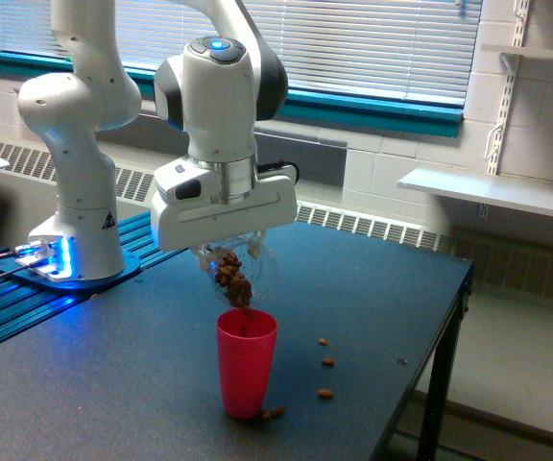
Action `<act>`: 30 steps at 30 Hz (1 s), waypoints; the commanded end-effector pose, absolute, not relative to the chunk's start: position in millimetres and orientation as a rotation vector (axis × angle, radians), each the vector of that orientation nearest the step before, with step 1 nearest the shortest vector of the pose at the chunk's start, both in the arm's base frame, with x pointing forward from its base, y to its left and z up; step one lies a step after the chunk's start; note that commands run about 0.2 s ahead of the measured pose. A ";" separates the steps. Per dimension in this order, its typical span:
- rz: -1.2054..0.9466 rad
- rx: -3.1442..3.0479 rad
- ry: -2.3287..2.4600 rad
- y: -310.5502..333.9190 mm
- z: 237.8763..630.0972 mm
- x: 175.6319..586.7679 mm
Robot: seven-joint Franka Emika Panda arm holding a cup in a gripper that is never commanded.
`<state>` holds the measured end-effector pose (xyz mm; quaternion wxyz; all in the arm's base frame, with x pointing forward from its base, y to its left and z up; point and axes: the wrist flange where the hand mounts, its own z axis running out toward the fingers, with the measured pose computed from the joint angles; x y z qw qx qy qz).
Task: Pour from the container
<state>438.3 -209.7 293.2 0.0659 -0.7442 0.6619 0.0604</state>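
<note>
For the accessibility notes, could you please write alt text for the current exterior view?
A white robot arm's gripper holds a clear cup of brown nuts tilted over an upright red cup on a dark table, nuts at its lip. A few stray nuts lie on the table beside the red cup.

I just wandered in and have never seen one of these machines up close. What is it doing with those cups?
The white robot arm's end effector holds a small clear container of brown nut-like pieces, tipped over an upright red cup on the dark table. The pieces are bunched at the container's lower lip right above the red cup's mouth, so it is pouring them in. Not all have landed inside: a few loose pieces lie on the table towards the exterior view's right, and a couple sit at the red cup's base.
</note>
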 end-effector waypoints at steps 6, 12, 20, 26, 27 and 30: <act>0.214 -2.259 2.009 -214.5 296.5 446.2; 0.233 -2.287 1.997 -215.4 298.4 451.9; 0.292 -2.338 1.968 -215.5 297.8 459.9; 0.332 -2.365 1.950 -215.4 295.4 464.7; 0.339 -2.368 1.947 -215.5 295.1 465.3; 0.345 -2.370 1.946 -216.0 294.6 467.5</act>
